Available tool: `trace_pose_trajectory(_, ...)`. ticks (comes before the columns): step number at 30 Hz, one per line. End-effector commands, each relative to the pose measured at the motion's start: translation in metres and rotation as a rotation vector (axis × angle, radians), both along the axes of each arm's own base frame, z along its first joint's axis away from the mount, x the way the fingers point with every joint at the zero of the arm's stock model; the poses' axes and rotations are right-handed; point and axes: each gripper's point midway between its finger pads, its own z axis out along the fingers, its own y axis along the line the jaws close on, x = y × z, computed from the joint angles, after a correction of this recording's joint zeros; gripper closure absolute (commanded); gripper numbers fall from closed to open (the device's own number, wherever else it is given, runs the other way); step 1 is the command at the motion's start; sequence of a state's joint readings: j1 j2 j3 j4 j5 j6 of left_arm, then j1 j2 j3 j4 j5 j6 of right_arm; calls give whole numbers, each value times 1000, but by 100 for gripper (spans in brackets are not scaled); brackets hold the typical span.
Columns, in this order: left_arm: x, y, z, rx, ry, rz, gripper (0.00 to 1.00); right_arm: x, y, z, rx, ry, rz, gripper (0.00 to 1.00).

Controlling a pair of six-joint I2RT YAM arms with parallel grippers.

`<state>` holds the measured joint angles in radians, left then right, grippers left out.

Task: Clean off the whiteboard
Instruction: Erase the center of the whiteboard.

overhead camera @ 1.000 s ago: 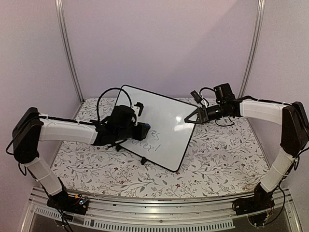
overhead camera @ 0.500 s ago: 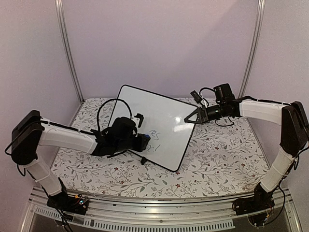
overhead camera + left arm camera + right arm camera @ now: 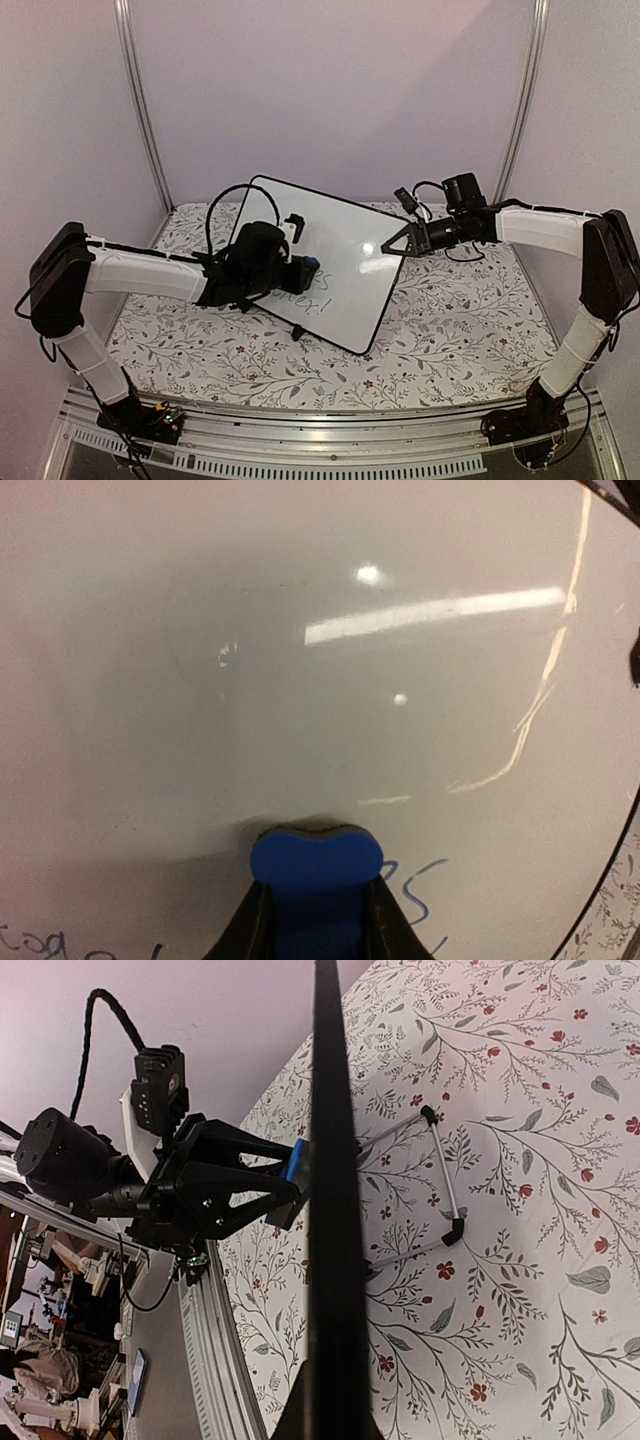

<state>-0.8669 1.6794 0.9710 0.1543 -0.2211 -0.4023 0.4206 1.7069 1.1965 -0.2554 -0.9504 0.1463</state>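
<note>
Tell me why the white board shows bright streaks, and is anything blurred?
Left wrist view: the streaks are reflected light on the glossy whiteboard; right wrist view: its edge is a dark, blurred band; top view: evenly lit.

Your overhead view is evenly and softly lit with a mauve cast, a little grainy, and the shadows under the arms are faint. The whiteboard [image 3: 340, 255] is glossy. In your left wrist view, a bright streak and two small spots of glare sit ahead of the left gripper [image 3: 316, 915], with thin curved reflections off to its right. The blue eraser [image 3: 315, 865] casts a soft grey shadow just beyond its tip. In your right wrist view, the board's edge rises from the right gripper [image 3: 330, 1425] as a black, blurred bar, while the tablecloth [image 3: 520, 1160] beyond is sharp and bright.
</note>
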Motion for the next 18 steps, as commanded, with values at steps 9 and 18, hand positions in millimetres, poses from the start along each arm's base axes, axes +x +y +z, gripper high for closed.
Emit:
trace_pose_trajectory(9, -53, 14, -72, 102, 147, -15, 100, -53, 26, -43, -48, 128, 161, 100)
trace_pose_trajectory(18, -9, -2, -32, 88, 35, -3, 100, -55, 25, -42, -55, 127, 159, 100)
